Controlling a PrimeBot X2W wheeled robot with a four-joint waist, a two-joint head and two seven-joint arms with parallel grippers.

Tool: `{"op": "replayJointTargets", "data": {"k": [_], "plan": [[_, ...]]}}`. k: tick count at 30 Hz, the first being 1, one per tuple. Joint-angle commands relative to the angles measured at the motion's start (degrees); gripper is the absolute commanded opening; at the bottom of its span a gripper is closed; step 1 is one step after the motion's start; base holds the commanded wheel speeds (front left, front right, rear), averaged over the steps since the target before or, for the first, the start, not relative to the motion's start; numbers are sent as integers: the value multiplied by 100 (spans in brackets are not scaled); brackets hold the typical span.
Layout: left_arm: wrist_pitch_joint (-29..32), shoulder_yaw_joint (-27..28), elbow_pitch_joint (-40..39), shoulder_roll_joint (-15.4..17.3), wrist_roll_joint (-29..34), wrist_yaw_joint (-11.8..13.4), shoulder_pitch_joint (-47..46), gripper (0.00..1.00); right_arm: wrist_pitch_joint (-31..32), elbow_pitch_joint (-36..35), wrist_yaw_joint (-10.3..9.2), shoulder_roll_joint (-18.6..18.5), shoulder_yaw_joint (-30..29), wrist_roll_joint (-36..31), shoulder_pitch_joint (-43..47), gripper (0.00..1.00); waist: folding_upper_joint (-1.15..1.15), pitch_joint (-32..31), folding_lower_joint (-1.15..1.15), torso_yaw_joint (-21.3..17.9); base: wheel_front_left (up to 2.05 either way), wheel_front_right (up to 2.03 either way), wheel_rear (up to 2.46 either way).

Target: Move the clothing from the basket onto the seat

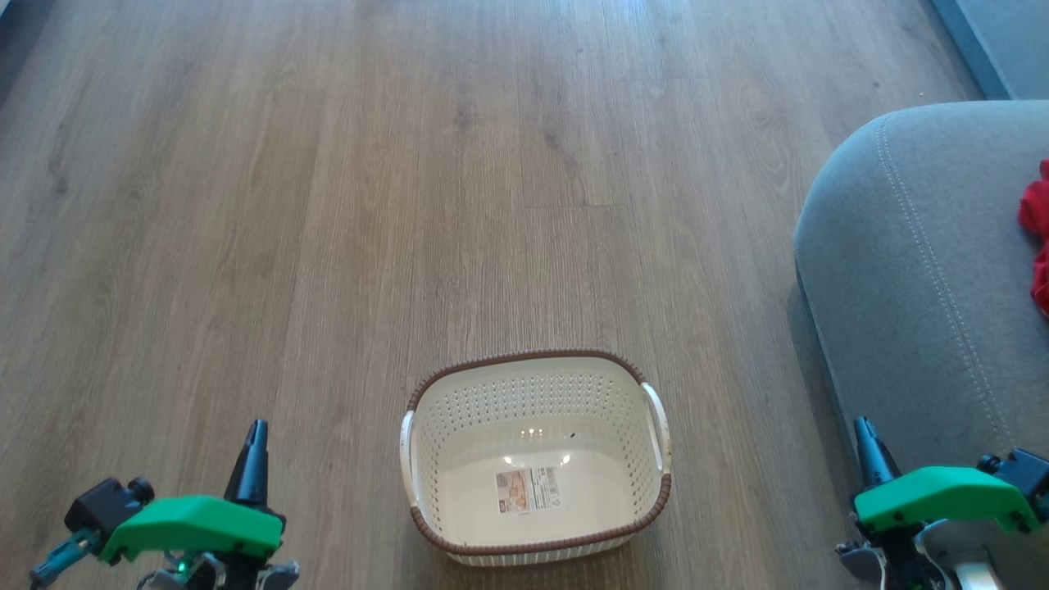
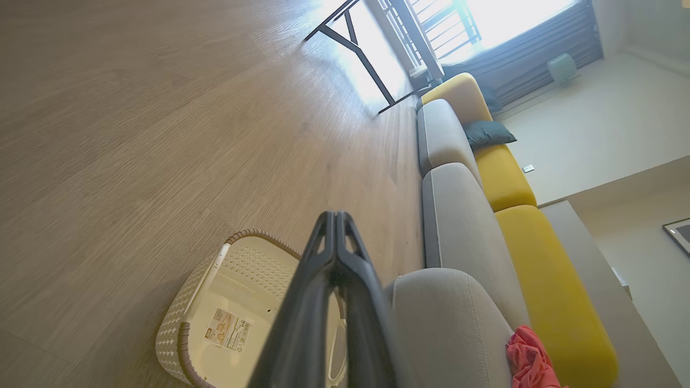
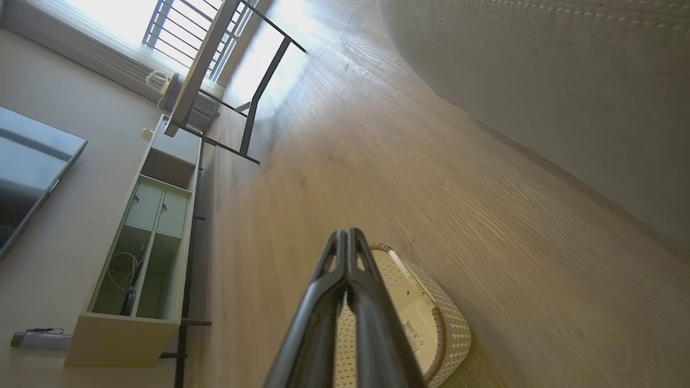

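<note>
Left gripper (image 1: 256,442) and right gripper (image 1: 867,438), each with its two dark fingers pressed together and holding nothing, stood low at either side of the head view, fingers pointing up the frame. Between them the basket (image 1: 533,393) rested upright on the wooden floor (image 1: 410,164), well apart from both grippers, its bare interior carrying a paper label (image 1: 530,490) whose print was too small to read. The seat (image 1: 910,270), a grey cushion with a rounded corner and a line of light stitching, lay to the basket's right, near it but not touching. The clothing (image 1: 1039,238) lay on the seat as a red crumpled mass cut off by the frame's right edge; stripes and cuffs could not be made out. In the left wrist view the left gripper (image 2: 335,221) crossed in front of the basket (image 2: 188,323) and the seat's corner (image 2: 447,323), hiding part of each, while the clothing (image 2: 531,358) was cut by the bottom edge beside yellow back cushions (image 2: 550,280) and a dark pillow (image 2: 488,133). In the right wrist view the right gripper (image 3: 347,237) masked much of the basket (image 3: 453,328); a shelf unit (image 3: 145,242) stood against the far wall, its contents indistinct.
</note>
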Motion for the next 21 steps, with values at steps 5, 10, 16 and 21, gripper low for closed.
{"op": "replayJointTargets", "data": {"k": [5, 10, 16, 21], "plan": [[115, 207, -236, 14, -411, -25, -380, 0, 104, -234, 25, -32, 9, 423, -301, 0, 0, 4, 0, -8, 0, 0, 0], [200, 247, -261, 14, -743, -27, -415, 0, 186, -256, 27, -33, -19, 757, -326, 0, 0, 9, 0, -16, 0, 0, 0], [301, 295, -292, 14, -1141, -29, -457, 0, 285, -283, 29, -34, -53, 1159, -356, 0, 0, 14, 0, -26, 0, 0, 0], [386, 335, -317, 14, -1473, -30, -493, 0, 368, -305, 30, -35, -81, 1493, -381, 0, 0, 19, 0, -34, 0, 0, 0]]}}
